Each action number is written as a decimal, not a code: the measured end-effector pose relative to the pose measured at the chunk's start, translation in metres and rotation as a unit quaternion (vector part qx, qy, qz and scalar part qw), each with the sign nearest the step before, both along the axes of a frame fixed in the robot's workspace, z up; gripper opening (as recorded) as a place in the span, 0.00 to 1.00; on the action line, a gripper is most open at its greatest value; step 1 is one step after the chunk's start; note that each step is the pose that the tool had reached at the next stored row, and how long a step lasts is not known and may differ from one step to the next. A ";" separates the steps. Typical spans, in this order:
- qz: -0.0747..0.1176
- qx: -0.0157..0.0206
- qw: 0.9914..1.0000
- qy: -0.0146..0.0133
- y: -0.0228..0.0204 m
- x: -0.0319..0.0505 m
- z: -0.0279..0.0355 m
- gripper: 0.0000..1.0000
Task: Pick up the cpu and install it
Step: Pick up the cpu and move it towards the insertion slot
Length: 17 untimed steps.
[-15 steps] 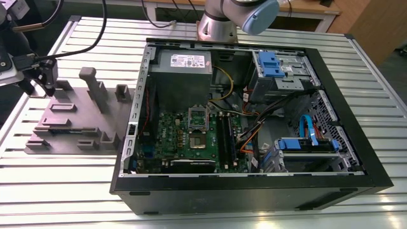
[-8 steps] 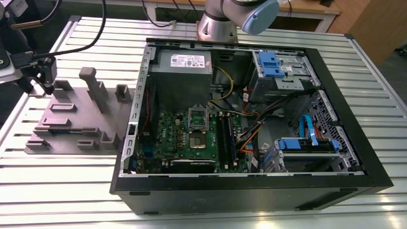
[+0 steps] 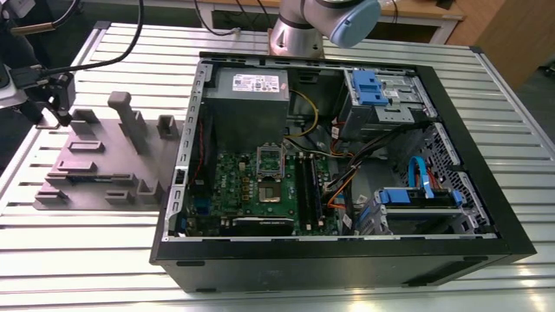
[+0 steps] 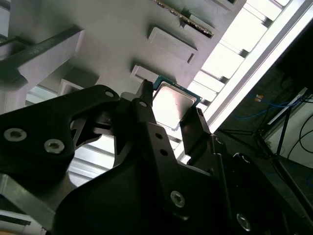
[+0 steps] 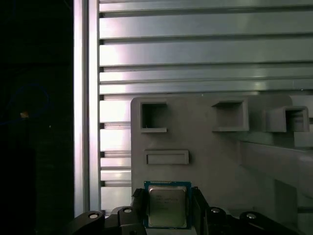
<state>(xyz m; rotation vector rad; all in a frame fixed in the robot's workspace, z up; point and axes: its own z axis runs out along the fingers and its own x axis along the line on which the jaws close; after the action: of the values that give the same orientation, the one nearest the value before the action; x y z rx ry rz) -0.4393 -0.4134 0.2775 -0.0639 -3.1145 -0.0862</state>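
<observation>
The cpu (image 5: pixel 167 204), a small square chip with a shiny metal top and a green rim, sits between my two black fingers in both wrist views. My gripper (image 5: pixel 167 211) is shut on the cpu (image 4: pixel 172 102), with one finger (image 4: pixel 145 100) pressed to each of two opposite edges. In the exterior view my gripper (image 3: pixel 62 116) hangs over the far corner of the grey parts fixture (image 3: pixel 95 162) at that view's left. The green motherboard (image 3: pixel 251 195) lies inside the open computer case (image 3: pixel 347 253), its silver socket frame (image 3: pixel 270 157) raised.
Upright posts (image 3: pixel 130 120) and pockets rise from the grey fixture (image 5: pixel 215 161). The slatted aluminium table (image 3: pixel 87 260) carries everything. Cables, blue drive brackets (image 3: pixel 368 88) and a power supply (image 3: pixel 249 88) crowd the case. The arm's base (image 3: pixel 299 36) stands behind the case.
</observation>
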 end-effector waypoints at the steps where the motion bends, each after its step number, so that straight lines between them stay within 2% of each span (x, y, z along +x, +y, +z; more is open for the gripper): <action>1: 0.000 0.000 1.000 0.000 0.0000 0.0000 0.0009 0.47; 17: 0.000 0.000 1.000 0.000 0.0000 0.0000 0.0127 0.47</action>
<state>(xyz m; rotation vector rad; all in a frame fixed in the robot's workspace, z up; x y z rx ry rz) -0.4393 -0.4134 0.2902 -0.0640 -3.1145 -0.0862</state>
